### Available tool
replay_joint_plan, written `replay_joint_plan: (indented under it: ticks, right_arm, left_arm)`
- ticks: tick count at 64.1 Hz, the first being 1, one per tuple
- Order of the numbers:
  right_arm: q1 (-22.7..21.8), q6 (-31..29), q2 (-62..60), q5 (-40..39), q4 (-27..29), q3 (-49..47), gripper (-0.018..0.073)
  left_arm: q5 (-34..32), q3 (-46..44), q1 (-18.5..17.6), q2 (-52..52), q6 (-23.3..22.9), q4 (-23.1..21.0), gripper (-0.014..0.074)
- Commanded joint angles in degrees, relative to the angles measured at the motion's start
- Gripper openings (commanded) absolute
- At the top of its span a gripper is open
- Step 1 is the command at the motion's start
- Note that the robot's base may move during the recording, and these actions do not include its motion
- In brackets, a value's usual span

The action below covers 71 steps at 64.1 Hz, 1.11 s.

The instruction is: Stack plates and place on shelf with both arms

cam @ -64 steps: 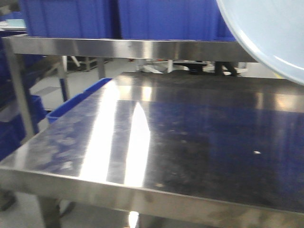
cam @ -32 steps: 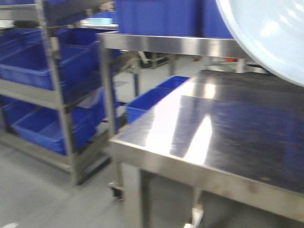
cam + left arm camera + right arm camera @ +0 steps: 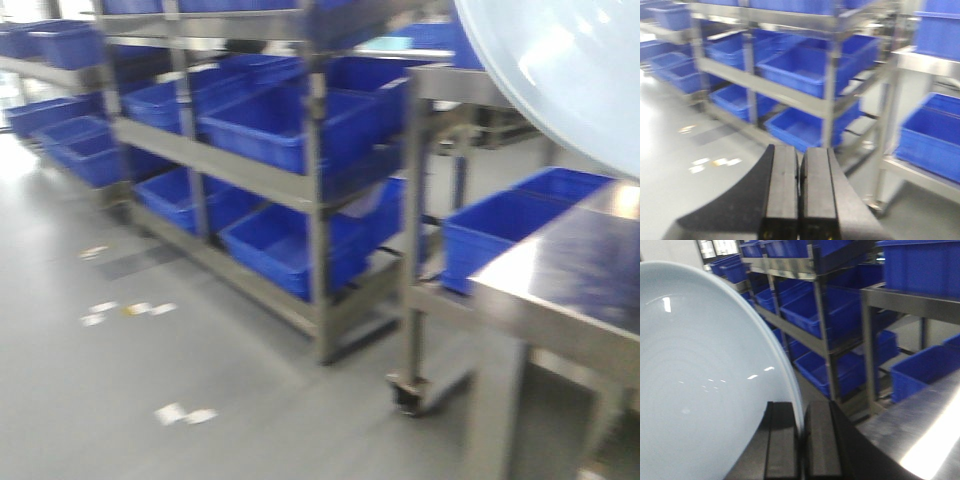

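Pale bluish-white plate [image 3: 705,380], rim pinched by the right gripper [image 3: 801,440], left gripper [image 3: 799,195] pressed together, holding nothing, steel shelf [image 3: 316,230] beyond — blue crates [image 3: 265,125] on its tiers

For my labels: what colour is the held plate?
The plate is pale bluish-white, glossy; best in the right wrist view.

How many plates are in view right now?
1: a plate held on edge, its rim pinched in the right gripper. The left gripper is shut, empty. A second plate may be hidden behind it.
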Motion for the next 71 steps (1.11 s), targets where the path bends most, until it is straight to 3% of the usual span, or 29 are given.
replay_joint_plan:
  ticks: [1, 71]
  right_arm:
    - [-0.2, -0.2, 0.4, -6.3, 0.1, -1.8, 0.0054]
    - [-0.2, -0.2, 0.4, -6.3, 0.1, -1.8, 0.0054]
  left_arm:
    - [-4.7, -2.0, 0.1, 0.5, -0.7, -0.8, 0.008]
    - [-4.7, -2.0, 0.1, 0.5, -0.7, -0.8, 0.008]
